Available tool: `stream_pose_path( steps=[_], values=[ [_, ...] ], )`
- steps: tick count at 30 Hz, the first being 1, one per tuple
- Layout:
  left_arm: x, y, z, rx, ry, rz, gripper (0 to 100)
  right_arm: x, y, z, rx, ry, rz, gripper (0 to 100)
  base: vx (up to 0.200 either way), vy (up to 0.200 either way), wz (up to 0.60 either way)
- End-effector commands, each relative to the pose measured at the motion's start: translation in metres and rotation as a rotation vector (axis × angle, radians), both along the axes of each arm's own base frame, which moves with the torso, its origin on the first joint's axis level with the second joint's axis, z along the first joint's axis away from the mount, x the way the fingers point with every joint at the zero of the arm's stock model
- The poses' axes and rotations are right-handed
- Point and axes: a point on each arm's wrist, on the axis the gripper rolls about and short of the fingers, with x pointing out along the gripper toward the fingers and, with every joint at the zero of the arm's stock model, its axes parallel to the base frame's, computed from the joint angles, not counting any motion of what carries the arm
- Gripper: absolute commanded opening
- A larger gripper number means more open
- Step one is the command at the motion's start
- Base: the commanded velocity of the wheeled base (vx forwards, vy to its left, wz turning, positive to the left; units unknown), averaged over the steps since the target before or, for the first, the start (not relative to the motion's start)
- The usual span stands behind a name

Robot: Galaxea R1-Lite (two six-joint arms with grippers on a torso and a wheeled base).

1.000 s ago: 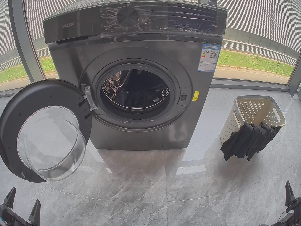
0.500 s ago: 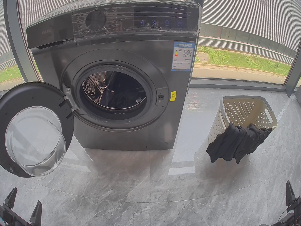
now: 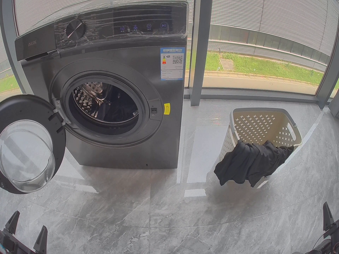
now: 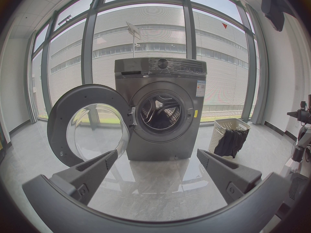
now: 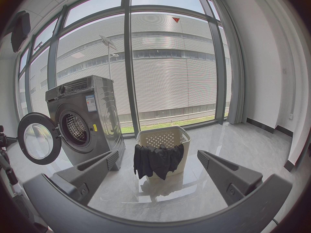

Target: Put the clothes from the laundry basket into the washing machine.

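One washing machine (image 3: 155, 138) stands far left, its single round door (image 3: 31, 106) swung open leftward. One cream laundry basket (image 3: 263, 124) sits to its right, one black garment (image 3: 250, 163) draped over its near rim. Two grippers, left gripper (image 4: 156, 152) and right gripper (image 5: 157, 153), hang near, jaws spread, empty. Inside the drum (image 3: 88, 92), dark contents are hard to make out.

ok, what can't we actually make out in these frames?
Bottom of the cream perforated plastic laundry basket: head and right wrist views. Its walls and the black garment draped over its front rim hide whether more clothes lie inside.
Inside the drum of the dark grey front-loading washing machine: head view. It is in deep shadow, and a dark shape there is unidentifiable.
The control panel symbols: head view. They are too small, under wrinkled plastic wrap.
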Motion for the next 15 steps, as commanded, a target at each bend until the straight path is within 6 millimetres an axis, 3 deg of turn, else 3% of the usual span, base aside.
stream_pose_path(
  steps=[1, 15],
  values=[
    [0.0002, 0.0, -0.005, 0.0, 0.005, 0.0, 100, 0.0003, 0.0, -0.0051, 0.001, 0.004, 0.001, 100, 0.0, -0.2, 0.0],
    [0.0002, 0.0, -0.0048, -0.002, 0.003, 0.0, 100, 0.0002, 0.0003, -0.0052, -0.076, 0.016, 0.006, 100, 0.0, -0.2, 0.0]
  ],
)
